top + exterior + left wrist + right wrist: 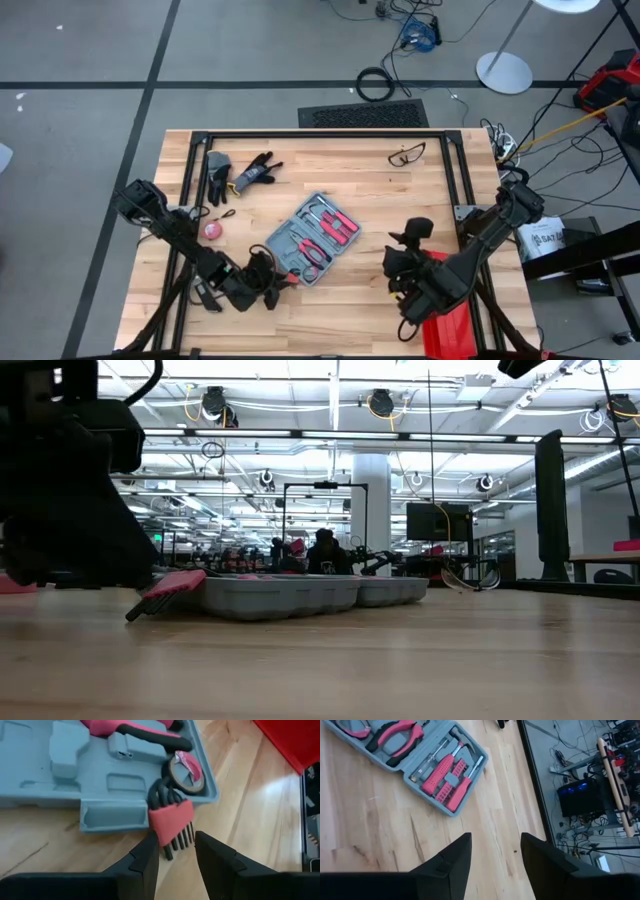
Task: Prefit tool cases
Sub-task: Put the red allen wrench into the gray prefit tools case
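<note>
Spread jaws on both grippers: left gripper [172, 851] low by the case [312, 238] at mid-desk [400, 200], right gripper [495, 851] raised right of mid-desk.

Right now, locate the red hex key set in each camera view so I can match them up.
High view: hex key set at the tool case's near-left corner, by the left gripper.
Low view: left of centre, drooping off the case's left end.
Left wrist view: centre, just beyond the open fingers.
Right wrist view: not in it.
Shared landmark: the grey case, seen in all four.
</note>
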{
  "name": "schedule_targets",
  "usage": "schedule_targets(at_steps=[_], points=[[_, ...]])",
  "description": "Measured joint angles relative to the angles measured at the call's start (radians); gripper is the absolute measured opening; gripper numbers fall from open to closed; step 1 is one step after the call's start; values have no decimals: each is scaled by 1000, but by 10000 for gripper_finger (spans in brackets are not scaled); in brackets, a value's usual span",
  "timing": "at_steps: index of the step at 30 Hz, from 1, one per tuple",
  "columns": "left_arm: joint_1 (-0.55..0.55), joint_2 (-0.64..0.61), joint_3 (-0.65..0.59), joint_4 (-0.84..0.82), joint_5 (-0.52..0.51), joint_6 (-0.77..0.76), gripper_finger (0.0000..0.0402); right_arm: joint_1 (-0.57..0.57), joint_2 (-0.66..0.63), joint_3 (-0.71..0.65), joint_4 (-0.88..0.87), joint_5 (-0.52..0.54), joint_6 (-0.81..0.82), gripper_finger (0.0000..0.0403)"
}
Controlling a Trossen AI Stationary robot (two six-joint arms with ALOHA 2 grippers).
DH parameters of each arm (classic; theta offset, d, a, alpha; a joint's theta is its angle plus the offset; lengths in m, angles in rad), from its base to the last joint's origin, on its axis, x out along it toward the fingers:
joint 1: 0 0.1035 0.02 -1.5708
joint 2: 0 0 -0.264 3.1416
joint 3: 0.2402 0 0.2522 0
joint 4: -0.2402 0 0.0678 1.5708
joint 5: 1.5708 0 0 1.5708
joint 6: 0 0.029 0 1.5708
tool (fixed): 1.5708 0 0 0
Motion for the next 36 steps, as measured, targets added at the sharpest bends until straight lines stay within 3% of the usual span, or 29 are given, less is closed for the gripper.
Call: schedule_targets(at_steps=[30,36], points=[[88,34,-15,135,71,112,130,45,1,0,-1,3,90,164],[109,34,-14,150,70,136,130,-10,1,-138,114,70,136,164]])
